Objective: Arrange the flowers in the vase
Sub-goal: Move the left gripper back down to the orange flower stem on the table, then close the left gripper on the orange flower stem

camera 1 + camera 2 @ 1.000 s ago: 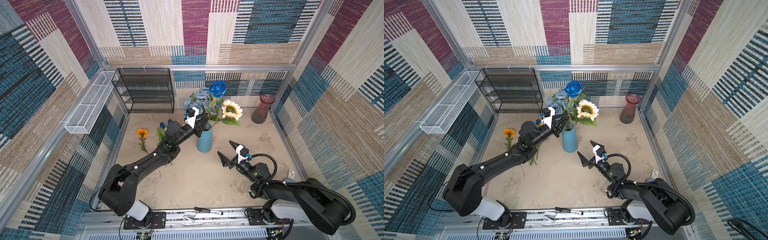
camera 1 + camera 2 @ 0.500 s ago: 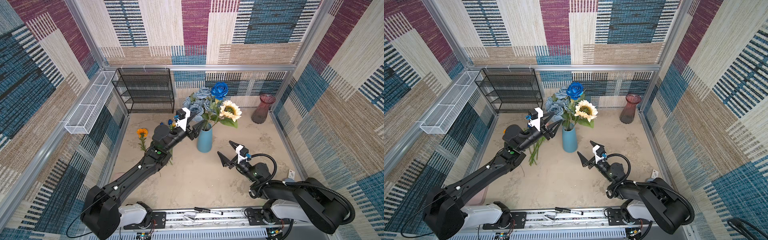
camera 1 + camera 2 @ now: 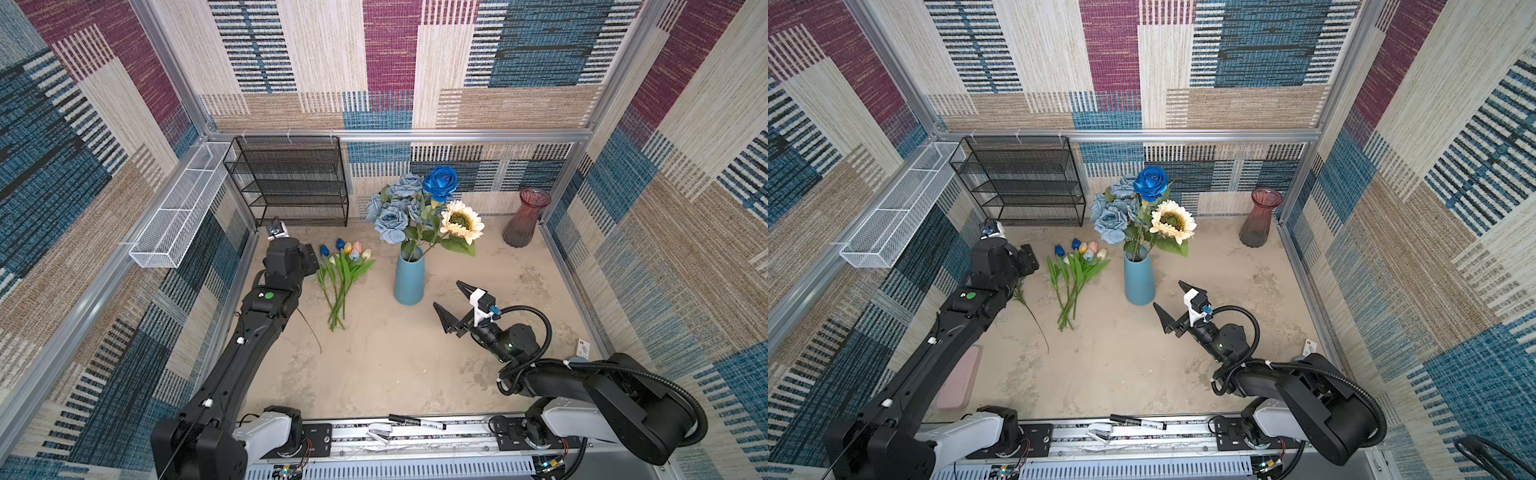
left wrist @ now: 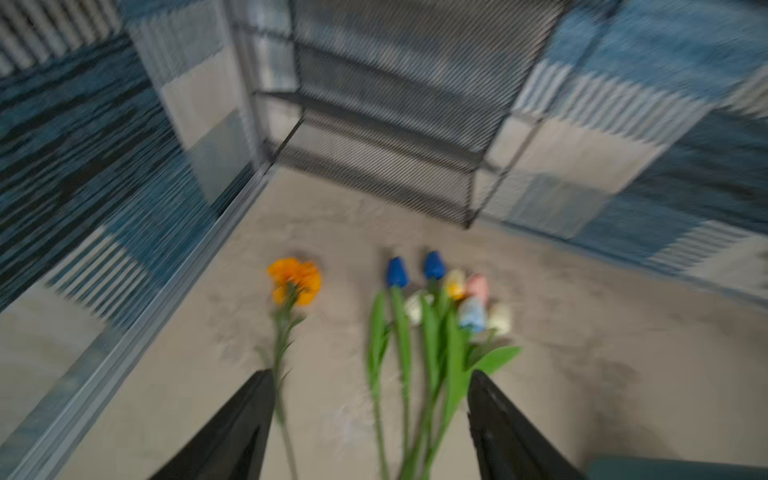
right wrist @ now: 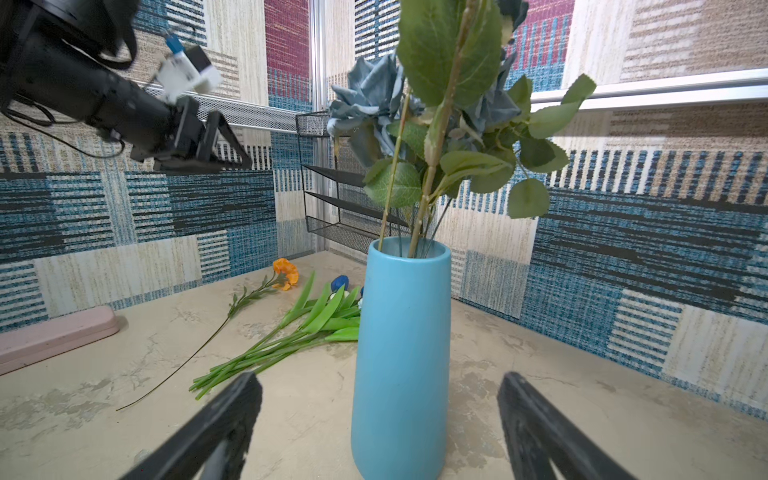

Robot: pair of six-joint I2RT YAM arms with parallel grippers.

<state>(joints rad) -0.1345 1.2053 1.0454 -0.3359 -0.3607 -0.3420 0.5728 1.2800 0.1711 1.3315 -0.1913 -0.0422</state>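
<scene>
A blue vase stands mid-table and holds dusty-blue roses, a bright blue rose and a cream sunflower. To its left a bunch of tulips lies flat. An orange marigold lies further left, its bloom hidden under my left arm in both top views. My left gripper hovers open and empty above these stems. My right gripper stands open, short of the vase's right side.
A black mesh shelf stands against the back wall. A white wire basket hangs on the left wall. A red glass vase sits in the back right corner. A pink pad lies front left, and a marker on the front rail.
My left gripper has let go at the bouquet, opened its jaws and swung left over the flowers lying on the table. The right arm has not moved.
</scene>
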